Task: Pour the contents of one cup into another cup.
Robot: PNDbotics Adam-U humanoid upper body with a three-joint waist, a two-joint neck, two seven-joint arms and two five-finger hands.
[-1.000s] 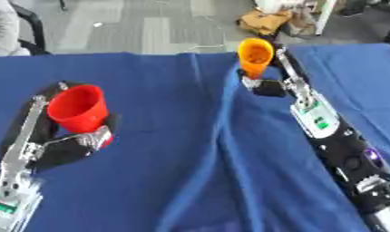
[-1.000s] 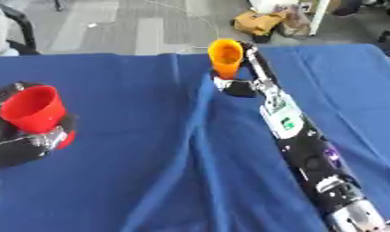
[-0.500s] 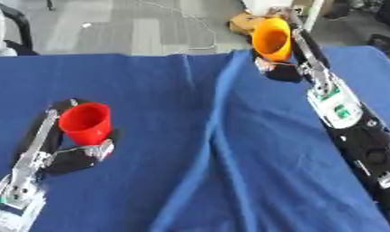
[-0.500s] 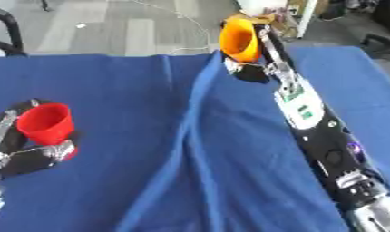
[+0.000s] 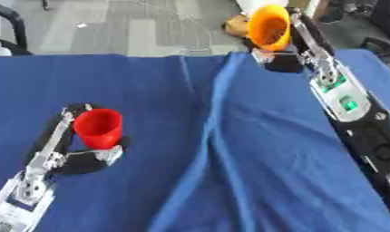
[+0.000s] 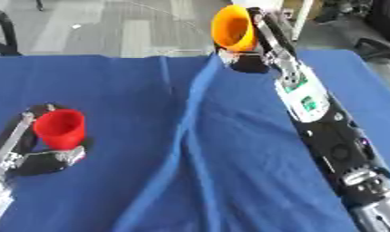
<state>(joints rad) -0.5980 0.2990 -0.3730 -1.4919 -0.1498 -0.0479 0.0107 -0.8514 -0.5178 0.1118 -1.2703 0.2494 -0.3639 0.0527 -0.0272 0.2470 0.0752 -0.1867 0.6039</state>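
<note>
The right hand (image 5: 284,54), gripping the orange cup (image 5: 270,26), has risen toward 1 o'clock; the left hand (image 5: 79,152) still clasps the red cup (image 5: 97,128) at 9 o'clock.

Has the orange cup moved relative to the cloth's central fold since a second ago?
Yes. The orange cup, held in the right hand, has gone up and toward the table's far edge, away from the fold. The camera also shifted.

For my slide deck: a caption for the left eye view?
Right hand holds orange cup aloft; left hand holds red cup over blue cloth.
</note>
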